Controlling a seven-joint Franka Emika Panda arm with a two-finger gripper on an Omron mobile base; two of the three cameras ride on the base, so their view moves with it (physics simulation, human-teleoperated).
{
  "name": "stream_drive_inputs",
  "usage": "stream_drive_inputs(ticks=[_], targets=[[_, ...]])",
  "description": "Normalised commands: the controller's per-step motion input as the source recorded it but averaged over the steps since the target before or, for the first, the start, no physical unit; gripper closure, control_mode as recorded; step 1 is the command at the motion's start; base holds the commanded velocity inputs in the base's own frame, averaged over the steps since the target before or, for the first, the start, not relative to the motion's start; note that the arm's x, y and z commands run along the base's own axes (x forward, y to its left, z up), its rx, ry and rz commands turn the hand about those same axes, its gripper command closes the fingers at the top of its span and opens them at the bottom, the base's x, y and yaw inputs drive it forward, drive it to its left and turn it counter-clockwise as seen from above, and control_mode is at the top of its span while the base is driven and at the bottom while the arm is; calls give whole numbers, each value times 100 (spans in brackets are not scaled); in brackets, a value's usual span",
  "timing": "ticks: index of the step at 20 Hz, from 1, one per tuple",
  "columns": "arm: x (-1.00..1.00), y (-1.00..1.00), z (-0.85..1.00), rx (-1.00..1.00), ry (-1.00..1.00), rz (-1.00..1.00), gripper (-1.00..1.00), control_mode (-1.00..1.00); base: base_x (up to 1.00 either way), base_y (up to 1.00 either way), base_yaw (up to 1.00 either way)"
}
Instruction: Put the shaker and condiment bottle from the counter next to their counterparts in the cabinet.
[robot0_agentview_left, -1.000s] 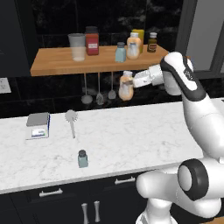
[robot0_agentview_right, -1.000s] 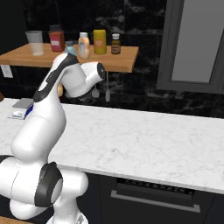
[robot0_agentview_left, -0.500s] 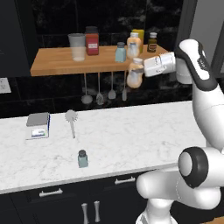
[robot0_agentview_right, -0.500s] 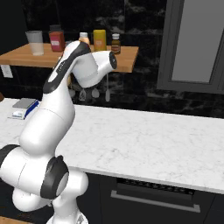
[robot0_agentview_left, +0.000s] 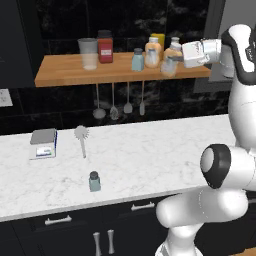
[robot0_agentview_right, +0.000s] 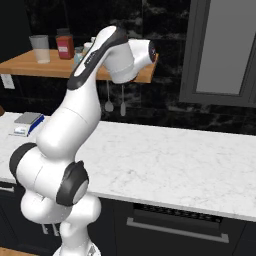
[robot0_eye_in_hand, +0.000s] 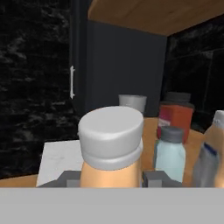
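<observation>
My gripper (robot0_agentview_left: 170, 62) is shut on the condiment bottle (robot0_agentview_left: 172, 53), an orange-tan bottle with a pale cap (robot0_eye_in_hand: 111, 139), and holds it at the level of the brown cabinet shelf (robot0_agentview_left: 65, 71), near its right end. Just to its left stand the counterparts: a pale blue shaker (robot0_agentview_left: 137, 60) and an orange-tan bottle (robot0_agentview_left: 152, 53). In the hand view the pale blue shaker (robot0_eye_in_hand: 169, 151) is just to the right of the held bottle. The teal shaker (robot0_agentview_left: 94, 181) stands alone on the white marble counter (robot0_agentview_left: 150, 150) near its front edge.
On the shelf also stand a glass cup (robot0_agentview_left: 89, 53), a red jar (robot0_agentview_left: 105, 47) and a dark bottle (robot0_agentview_left: 175, 42). Metal utensils (robot0_agentview_left: 114, 107) hang under the shelf. A scale (robot0_agentview_left: 43, 143) and a brush (robot0_agentview_left: 81, 138) lie on the counter's left part.
The arm has lifted the condiment bottle up and to the right, from below the shelf's edge to the height of the things on the shelf.
</observation>
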Motion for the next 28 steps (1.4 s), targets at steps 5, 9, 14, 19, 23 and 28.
stream_drive_inputs(ticks=[5, 9, 14, 19, 23, 28], targets=[[6, -18, 9, 0, -4, 0, 100, -100, 0, 0, 0], [8, -29, 0, 0, 0, 0, 100, -100, 0, 0, 0], [30, -48, 0, 0, 0, 0, 100, -100, 0, 0, 0], [2, 3, 0, 0, -2, 0, 100, -100, 0, 0, 0], [50, 0, -1, 0, 1, 0, 100, -100, 0, 0, 0], [37, 0, -26, 0, 0, 0, 100, -100, 0, 0, 0]])
